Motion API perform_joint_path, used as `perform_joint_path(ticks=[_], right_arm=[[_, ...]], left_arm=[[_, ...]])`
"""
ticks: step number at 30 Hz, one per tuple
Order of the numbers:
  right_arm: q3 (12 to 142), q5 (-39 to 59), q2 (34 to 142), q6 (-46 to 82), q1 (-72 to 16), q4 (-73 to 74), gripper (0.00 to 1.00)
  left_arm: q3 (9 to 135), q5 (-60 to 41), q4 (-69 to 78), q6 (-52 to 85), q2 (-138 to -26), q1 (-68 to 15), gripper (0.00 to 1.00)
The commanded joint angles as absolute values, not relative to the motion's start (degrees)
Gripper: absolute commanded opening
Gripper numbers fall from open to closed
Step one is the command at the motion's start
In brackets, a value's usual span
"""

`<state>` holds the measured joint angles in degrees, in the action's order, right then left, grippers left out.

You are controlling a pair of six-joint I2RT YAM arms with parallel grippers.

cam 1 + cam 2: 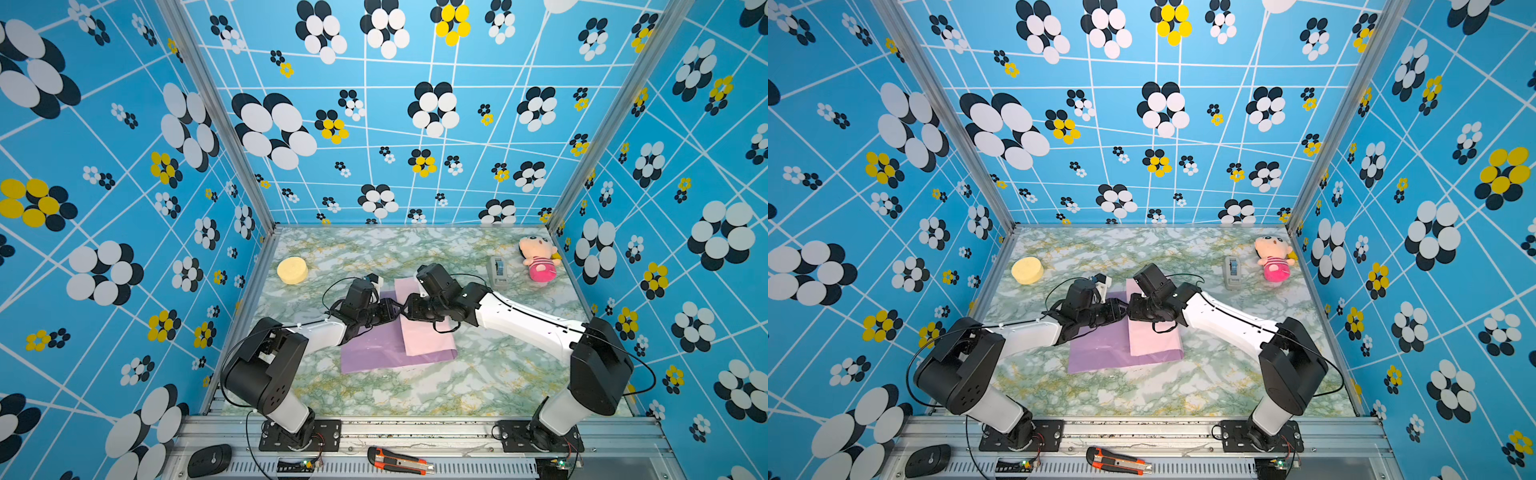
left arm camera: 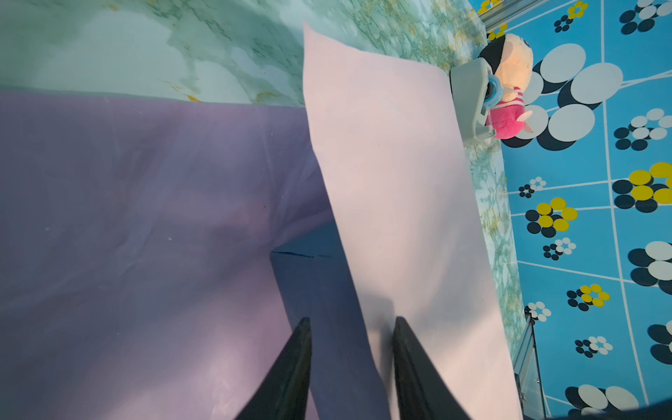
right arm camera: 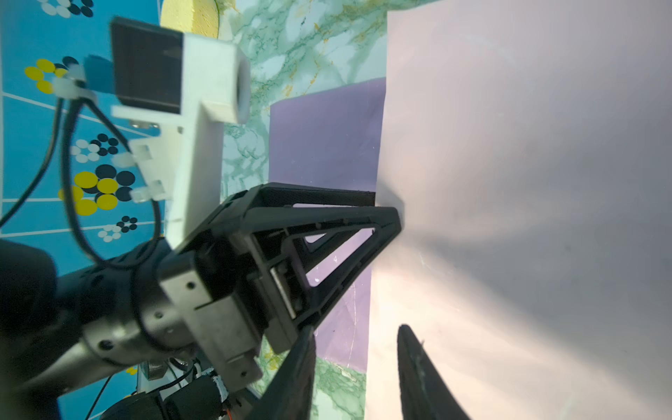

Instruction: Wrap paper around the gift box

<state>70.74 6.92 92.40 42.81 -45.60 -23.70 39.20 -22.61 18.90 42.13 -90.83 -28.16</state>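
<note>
The paper lies mid-table, lilac side up, with a pale pink flap folded over from the right. The gift box shows only in the left wrist view, as a dark navy strip between the lilac sheet and the pink flap. My left gripper is part open, and the box strip and the flap's edge lie between its jaws. My right gripper is part open too, straddling the flap's edge. Both grippers meet tip to tip above the paper, left and right. The arms and the paper hide the box in both top views.
A yellow round sponge sits at the back left. A grey tape dispenser and a plush doll are at the back right. An orange utility knife and a black mouse lie on the front rail. Patterned walls enclose three sides.
</note>
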Motion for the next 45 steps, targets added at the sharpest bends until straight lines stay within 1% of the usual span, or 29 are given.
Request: perform_joint_path(ticks=[1, 3, 6, 9, 13, 16, 20, 22, 23, 24, 28, 31, 34, 38, 42, 45], right_arm=[[70.6, 7.2, 86.9, 38.8, -40.5, -27.5, 0.44], [70.1, 7.9, 85.3, 35.9, -36.7, -30.5, 0.49], [70.0, 8.2, 85.5, 31.5, -31.5, -36.3, 0.51], [69.9, 9.8, 87.8, 28.0, -28.7, -39.4, 0.53], [71.7, 13.1, 93.4, 24.0, -28.5, -41.8, 0.54], [72.3, 16.1, 96.7, 23.7, -28.6, -40.4, 0.55], [73.2, 15.2, 99.1, 22.7, -29.0, -41.0, 0.55], [72.6, 15.7, 99.6, 22.7, -29.2, -40.7, 0.53], [72.3, 15.7, 99.8, 22.8, -29.5, -40.6, 0.52], [72.2, 15.6, 99.8, 22.8, -29.8, -40.5, 0.51], [71.5, 12.9, 100.1, 22.8, -30.9, -41.4, 0.46], [70.7, 11.8, 100.2, 22.9, -31.6, -41.1, 0.45], [70.6, 11.4, 100.4, 23.1, -32.1, -41.0, 0.44], [70.1, 10.6, 99.8, 24.9, -32.5, -40.6, 0.44], [68.4, 10.9, 98.2, 30.9, -32.6, -37.9, 0.45], [67.5, 9.2, 96.8, 34.2, -33.0, -36.9, 0.47]], left_arm=[[39.3, -18.9, 12.2, 39.2, -89.4, -28.6, 0.38], [39.1, -18.3, 11.6, 38.8, -88.7, -28.7, 0.38], [39.2, -18.1, 11.2, 38.7, -88.5, -28.7, 0.37], [39.4, -18.0, 11.2, 38.6, -88.8, -29.0, 0.37], [39.7, -18.2, 11.2, 38.5, -88.9, -29.2, 0.37], [39.6, -17.9, 10.9, 38.4, -88.5, -29.2, 0.37], [39.8, -18.0, 10.6, 38.4, -88.3, -29.2, 0.38], [40.3, -18.5, 10.6, 38.7, -88.5, -29.2, 0.42], [40.5, -18.7, 10.6, 38.9, -88.5, -29.2, 0.42], [40.7, -18.9, 10.6, 39.1, -88.4, -29.2, 0.49], [41.3, -19.4, 11.3, 40.7, -87.5, -29.2, 0.61], [41.0, -19.9, 12.8, 42.3, -86.5, -29.2, 0.66], [40.2, -20.6, 14.7, 43.7, -85.8, -29.2, 0.68], [39.0, -20.4, 15.4, 44.6, -86.4, -29.6, 0.66], [38.3, -20.5, 16.8, 45.6, -88.6, -30.4, 0.63], [38.5, -20.6, 18.3, 46.2, -90.4, -31.3, 0.59]])
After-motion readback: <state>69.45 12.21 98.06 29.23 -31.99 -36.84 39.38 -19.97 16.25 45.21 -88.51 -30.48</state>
